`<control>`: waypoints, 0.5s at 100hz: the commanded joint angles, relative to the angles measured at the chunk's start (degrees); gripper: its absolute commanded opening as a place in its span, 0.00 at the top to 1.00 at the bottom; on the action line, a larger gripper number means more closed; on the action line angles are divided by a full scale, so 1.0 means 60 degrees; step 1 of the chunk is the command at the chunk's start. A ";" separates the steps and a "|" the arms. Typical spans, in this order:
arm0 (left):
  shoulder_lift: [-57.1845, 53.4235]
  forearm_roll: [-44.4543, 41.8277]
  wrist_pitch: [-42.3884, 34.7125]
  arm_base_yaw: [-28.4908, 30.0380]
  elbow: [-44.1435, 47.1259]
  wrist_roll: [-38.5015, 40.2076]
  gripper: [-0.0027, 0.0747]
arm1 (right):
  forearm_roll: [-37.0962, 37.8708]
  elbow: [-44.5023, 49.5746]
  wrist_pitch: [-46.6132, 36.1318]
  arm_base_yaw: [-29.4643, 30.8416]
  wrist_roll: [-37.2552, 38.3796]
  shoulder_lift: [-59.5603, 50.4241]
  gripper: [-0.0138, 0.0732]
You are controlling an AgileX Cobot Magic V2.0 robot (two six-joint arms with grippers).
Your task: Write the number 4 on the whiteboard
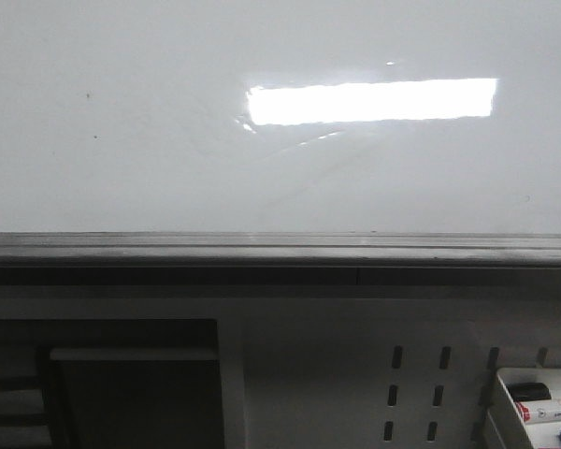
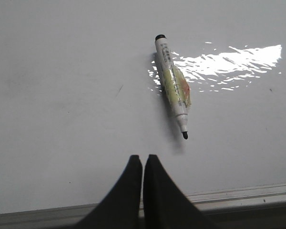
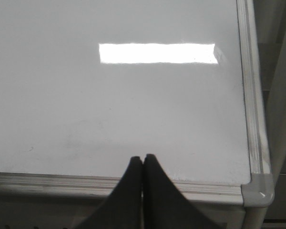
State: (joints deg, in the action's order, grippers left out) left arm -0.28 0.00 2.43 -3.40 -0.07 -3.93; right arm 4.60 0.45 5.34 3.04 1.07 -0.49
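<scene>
You have written nothing yet: whiteboard [image 2: 62, 95] blank, both the left gripper [image 2: 142, 162] and right gripper [image 3: 142, 160] pressed together empty; next, grasp the uncapped marker [image 2: 172, 86] lying on the whiteboard.

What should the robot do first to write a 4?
Probably open the left gripper and reach for the marker. The marker lies uncapped on the whiteboard, just ahead of those shut fingers, and no 4 is drawn yet.
</scene>
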 commanded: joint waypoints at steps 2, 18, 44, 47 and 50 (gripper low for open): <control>-0.0269 0.0074 -0.0617 -0.0003 0.0258 0.0066 0.99 | -0.0015 0.0196 -0.0727 0.0054 -0.0063 -0.0224 0.92; -0.0269 0.0074 -0.0617 -0.0003 0.0258 0.0066 0.99 | -0.0015 0.0196 -0.0727 0.0054 -0.0063 -0.0224 0.92; -0.0269 0.0074 -0.0617 -0.0003 0.0258 0.0066 0.99 | 0.0024 0.0196 -0.0727 0.0054 -0.0063 -0.0224 0.92; -0.0269 0.0074 -0.0617 -0.0003 0.0258 0.0066 0.99 | 0.0024 0.0196 -0.0727 0.0054 -0.0063 -0.0224 0.92; -0.0269 0.0074 -0.0617 -0.0003 0.0258 0.0066 0.99 | 0.0024 0.0196 -0.0727 0.0054 -0.0063 -0.0224 0.92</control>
State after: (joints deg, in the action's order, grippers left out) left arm -0.28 0.00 2.43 -3.40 -0.07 -3.93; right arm 4.60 0.45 5.34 3.04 1.07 -0.49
